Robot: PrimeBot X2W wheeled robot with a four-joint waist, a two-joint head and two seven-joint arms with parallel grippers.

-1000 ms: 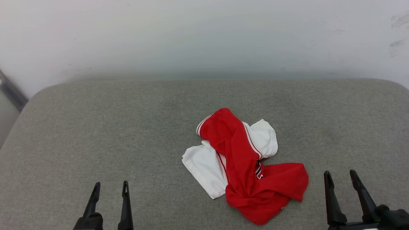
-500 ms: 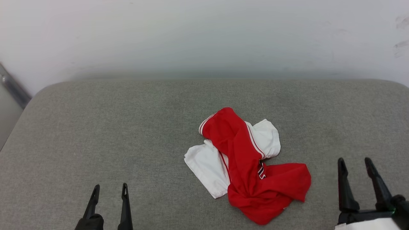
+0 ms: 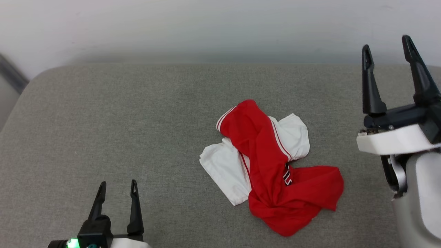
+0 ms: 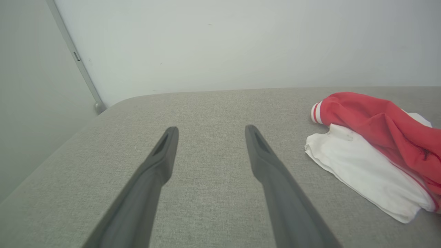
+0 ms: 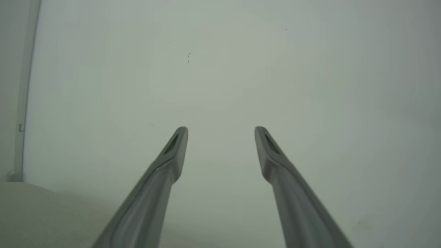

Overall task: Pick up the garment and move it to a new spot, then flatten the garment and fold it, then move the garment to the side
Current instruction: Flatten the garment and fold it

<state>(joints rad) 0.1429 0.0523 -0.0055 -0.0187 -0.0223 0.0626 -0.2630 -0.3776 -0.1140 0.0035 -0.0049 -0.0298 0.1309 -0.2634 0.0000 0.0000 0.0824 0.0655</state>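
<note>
Grey cushion [image 3: 137, 113], white wall [image 3: 172, 24]

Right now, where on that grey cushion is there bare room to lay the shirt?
Widest: the grey surface left of the garment, between the wall and the left gripper. The strip behind the garment is bare too. Crowded: its right side, where the right gripper hangs.

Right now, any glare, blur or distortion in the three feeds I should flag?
Head view: soft even light, no glare; the crumpled red-and-white jersey is sharp, with barely any shadow on the grey fabric pad. Left wrist view: the left gripper blurs toward the lens, jersey clear. Right wrist view: hazy, low contrast, the right gripper against a plain pale wall.
</note>
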